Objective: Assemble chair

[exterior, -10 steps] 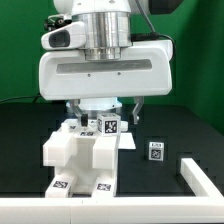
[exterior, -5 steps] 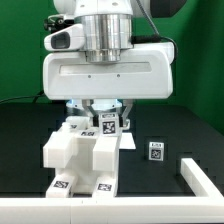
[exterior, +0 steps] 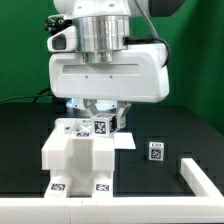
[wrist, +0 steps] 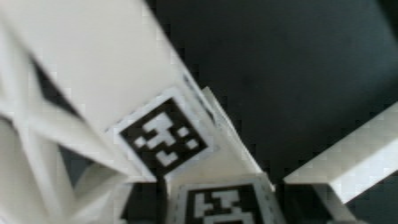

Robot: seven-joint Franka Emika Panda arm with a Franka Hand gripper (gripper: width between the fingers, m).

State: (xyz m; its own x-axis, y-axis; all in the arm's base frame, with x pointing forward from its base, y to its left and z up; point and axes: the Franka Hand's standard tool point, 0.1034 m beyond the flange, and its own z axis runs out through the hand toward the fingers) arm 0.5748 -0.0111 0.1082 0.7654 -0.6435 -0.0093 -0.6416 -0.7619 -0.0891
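You see the white chair [exterior: 80, 152] at lower left-centre, long axis running from the bottom edge toward centre, gripper [exterior: 103, 120] over its far end, jaws closed on a tagged cube.

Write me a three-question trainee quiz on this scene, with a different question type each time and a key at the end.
1. True or false: the small tagged block lies on the black table, apart from the chair assembly.
2. Where in the exterior view is the white border rail? A) lower right B) upper left C) centre
3. Short answer: over which thing does the gripper hang?

Key: 1 true. 2 A. 3 the chair assembly, at its tagged back end.
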